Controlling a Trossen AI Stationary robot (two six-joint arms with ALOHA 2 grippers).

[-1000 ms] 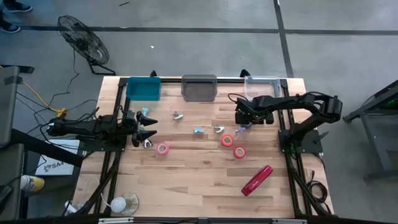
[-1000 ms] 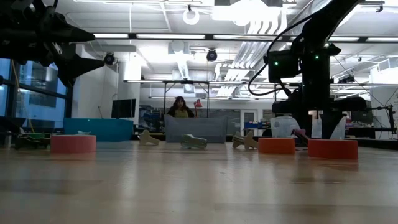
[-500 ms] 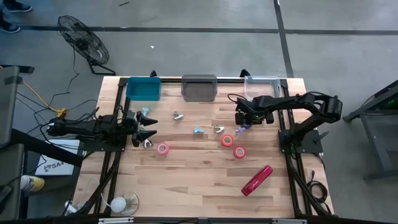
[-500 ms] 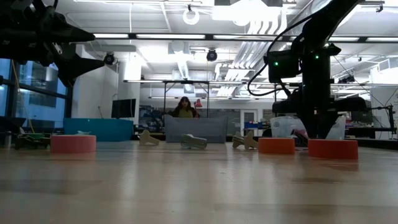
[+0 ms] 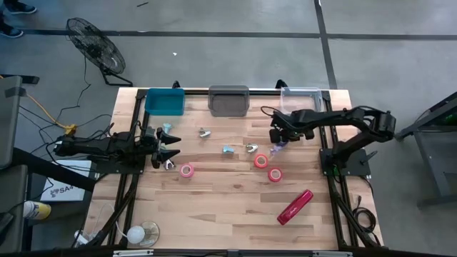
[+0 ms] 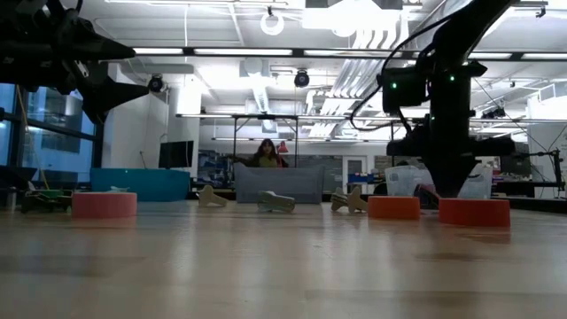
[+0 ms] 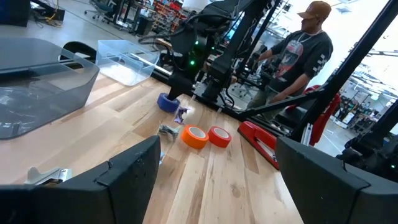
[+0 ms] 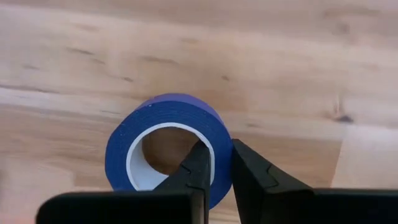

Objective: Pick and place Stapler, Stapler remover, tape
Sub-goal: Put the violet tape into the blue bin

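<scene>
The bright-red stapler point(image 5: 295, 206) lies flat near the table's right near part, far from both grippers. A blue tape roll point(image 8: 163, 142) lies on the wood under my right gripper point(image 8: 222, 167), which is shut on its wall; the left wrist view shows the roll point(image 7: 166, 101) too. Three red and orange tape rolls point(image 5: 186, 170) point(image 5: 260, 160) point(image 5: 275, 174) lie flat mid-table. Small staple removers point(image 5: 204, 133) point(image 5: 228, 149) point(image 5: 250, 148) lie between them. My left gripper point(image 7: 217, 186) hovers open by the left edge point(image 5: 168, 143), holding nothing. My right gripper pinches the blue tape roll's wall point(image 8: 222, 149) on the side nearest the wrist. One finger point(image 8: 198, 167) stands inside the hole and the other finger point(image 8: 247, 171) outside. The fingers come from above, pointing down. The roll's flat side appears to lie on the table.
Three bins stand along the far edge: teal point(image 5: 165, 101), grey point(image 5: 228, 99), clear point(image 5: 300, 96). A small purple item point(image 7: 181, 114) lies beside the blue roll. People show in the room beyond the table point(image 7: 303, 46) point(image 6: 264, 155). Bare wood lies along the near edge.
My right gripper has shifted slightly over the blue tape roll. The left arm and the loose items have kept their places.
</scene>
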